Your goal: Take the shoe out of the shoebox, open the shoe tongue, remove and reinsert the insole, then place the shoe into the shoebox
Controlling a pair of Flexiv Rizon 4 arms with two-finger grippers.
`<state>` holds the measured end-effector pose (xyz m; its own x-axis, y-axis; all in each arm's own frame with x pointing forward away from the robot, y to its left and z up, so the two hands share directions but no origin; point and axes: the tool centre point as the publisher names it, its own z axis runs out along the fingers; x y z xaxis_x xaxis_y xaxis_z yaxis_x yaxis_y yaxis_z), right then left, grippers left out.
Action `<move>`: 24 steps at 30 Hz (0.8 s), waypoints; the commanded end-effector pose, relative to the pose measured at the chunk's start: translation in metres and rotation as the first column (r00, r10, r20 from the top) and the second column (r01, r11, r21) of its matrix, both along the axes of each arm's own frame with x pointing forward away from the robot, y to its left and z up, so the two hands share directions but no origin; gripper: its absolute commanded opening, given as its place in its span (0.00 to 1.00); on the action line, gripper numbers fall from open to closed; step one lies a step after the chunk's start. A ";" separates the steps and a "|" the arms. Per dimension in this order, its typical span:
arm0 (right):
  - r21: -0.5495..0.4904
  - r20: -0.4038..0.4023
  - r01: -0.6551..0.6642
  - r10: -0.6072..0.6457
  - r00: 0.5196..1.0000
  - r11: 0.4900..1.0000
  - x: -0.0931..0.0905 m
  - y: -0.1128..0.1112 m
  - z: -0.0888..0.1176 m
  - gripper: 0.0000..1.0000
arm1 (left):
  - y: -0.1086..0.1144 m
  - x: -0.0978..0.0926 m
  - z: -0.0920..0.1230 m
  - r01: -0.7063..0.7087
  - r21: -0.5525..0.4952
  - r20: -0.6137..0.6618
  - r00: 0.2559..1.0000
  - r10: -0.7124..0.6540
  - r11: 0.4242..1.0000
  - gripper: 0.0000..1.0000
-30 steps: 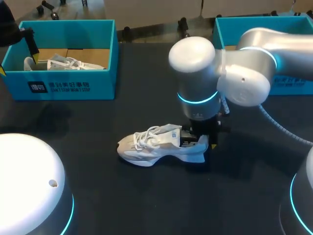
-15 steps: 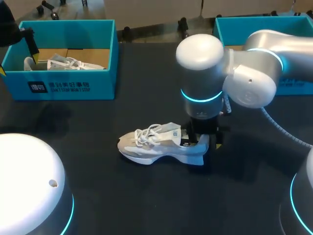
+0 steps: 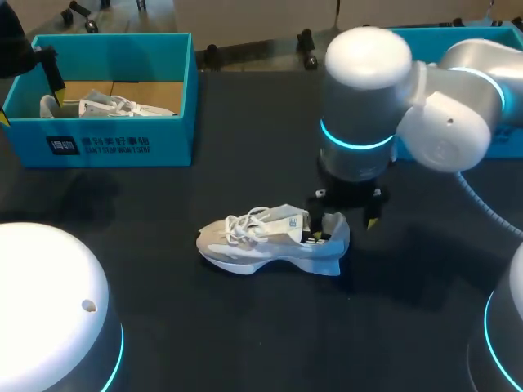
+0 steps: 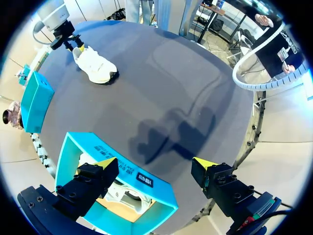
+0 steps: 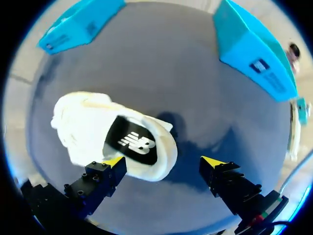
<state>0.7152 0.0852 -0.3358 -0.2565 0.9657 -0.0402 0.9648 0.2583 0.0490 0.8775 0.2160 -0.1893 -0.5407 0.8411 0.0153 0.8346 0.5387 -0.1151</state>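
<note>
Our right gripper [image 3: 343, 216] hangs spread over the white sneaker [image 3: 270, 241]; far off, our left gripper [image 4: 154, 164] gapes above a teal shoebox [image 3: 167, 135].

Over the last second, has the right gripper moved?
Yes. The right gripper has lifted and shifted right, away from the shoe, which stayed put.

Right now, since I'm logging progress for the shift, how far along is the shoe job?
Done: the shoe is out and lies on the table. In hand: the right gripper hangs open over its heel opening, holding nothing; the insole sits inside. Whether it has already been out and back, I cannot tell. Left: at least putting the shoe into the shoebox.
</note>
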 end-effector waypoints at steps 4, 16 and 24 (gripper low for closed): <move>0.079 0.034 -0.207 0.205 0.978 0.975 -0.002 0.001 0.024 1.00 | 0.000 0.000 0.000 0.000 0.002 -0.001 1.000 0.000 1.000 1.00; 0.315 0.165 -0.702 0.691 0.703 0.639 -0.009 0.023 0.064 1.00 | 0.000 0.000 0.000 0.000 0.002 -0.001 1.000 0.000 1.000 1.00; 0.280 0.338 -0.930 0.883 0.327 0.237 -0.010 0.029 0.078 1.00 | 0.000 0.000 0.000 0.000 0.002 -0.001 1.000 0.000 1.000 1.00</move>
